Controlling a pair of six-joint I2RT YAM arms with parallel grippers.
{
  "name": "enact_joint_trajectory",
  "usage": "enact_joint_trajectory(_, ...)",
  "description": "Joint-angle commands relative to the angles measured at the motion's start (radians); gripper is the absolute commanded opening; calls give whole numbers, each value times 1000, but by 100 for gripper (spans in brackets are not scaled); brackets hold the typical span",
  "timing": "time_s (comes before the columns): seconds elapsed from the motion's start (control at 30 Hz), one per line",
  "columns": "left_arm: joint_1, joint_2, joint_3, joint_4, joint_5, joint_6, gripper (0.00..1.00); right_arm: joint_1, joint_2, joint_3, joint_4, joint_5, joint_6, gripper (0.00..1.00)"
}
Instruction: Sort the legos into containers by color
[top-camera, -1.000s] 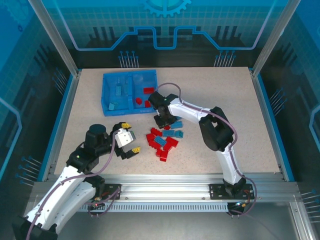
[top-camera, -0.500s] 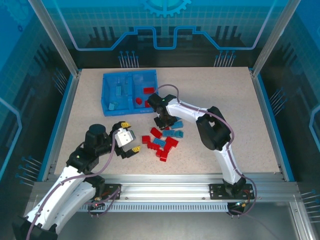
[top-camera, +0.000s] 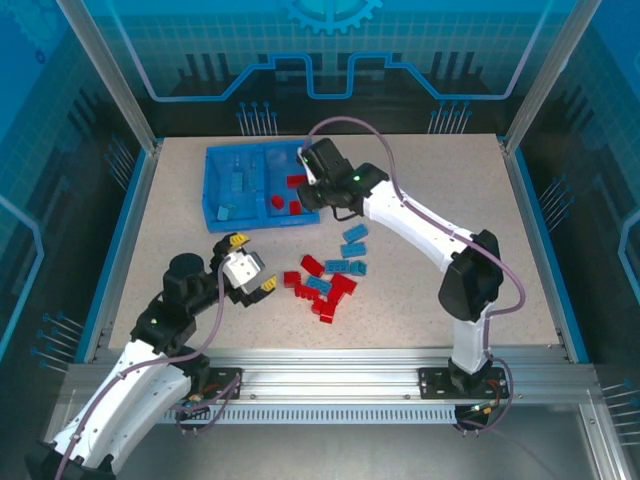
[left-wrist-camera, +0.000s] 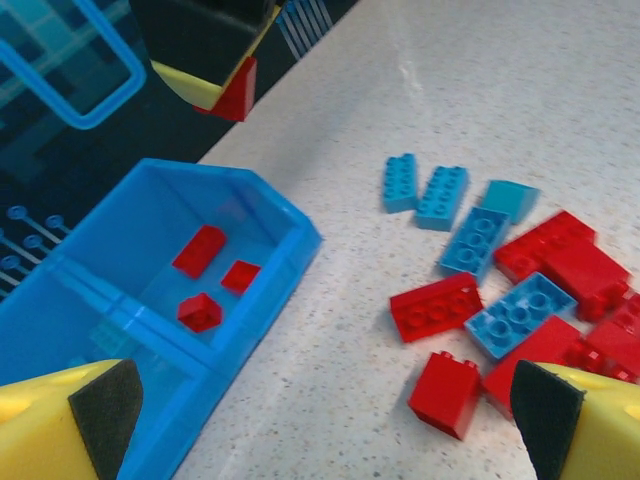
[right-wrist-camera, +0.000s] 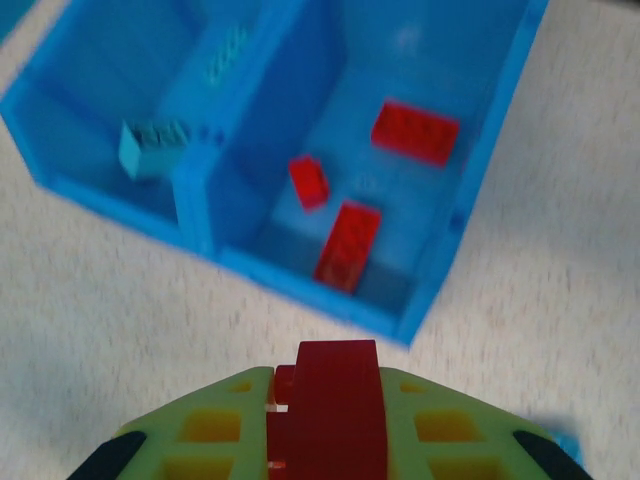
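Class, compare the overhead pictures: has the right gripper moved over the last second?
Yes. The right gripper left the loose pile and moved up the picture to the blue tray's right edge, shut on a red brick.

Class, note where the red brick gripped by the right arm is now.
In the right wrist view the red brick is clamped in the jaws of the right gripper, beside the blue tray, nearest its compartment with three red bricks.
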Motion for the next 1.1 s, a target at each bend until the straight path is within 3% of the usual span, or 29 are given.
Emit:
enact_joint_trajectory(0.0, 10, 5, -9, 72, -101, -71, 99, 9, 158, 143, 36, 108, -79, 21)
enact_joint_trajectory(0.3, 23, 10, -2, 94, -156, -114, 99, 11, 608, 705, -122, 184, -209, 22)
enact_joint_trajectory(0.4, 25, 15, -1, 96, -153, -115, 99, 15, 705, 864, -176, 166, -227, 26)
enact_joint_trajectory(0.47, 26, 18, -2, 97, -154, -117, 99, 19, 711, 878, -166, 149, -224, 29)
enact_joint_trajectory(0.67, 32, 20, -4, 99, -155, -123, 99, 20, 603, 816, -139, 110, -201, 40)
enact_joint_trajectory(0.83, 35, 30, -2, 99, -155, -128, 99, 19, 459, 740, -185, 83, -175, 40)
enact_joint_trajectory(0.93, 41, 41, 5, 102, -158, -183, 99, 5, 268, 525, -150, 24, -149, 40)
enact_joint_trajectory(1.07, 45, 140, 121, 12, -93, -344, 99, -47, -69, 70, 6, -124, -120, 47)
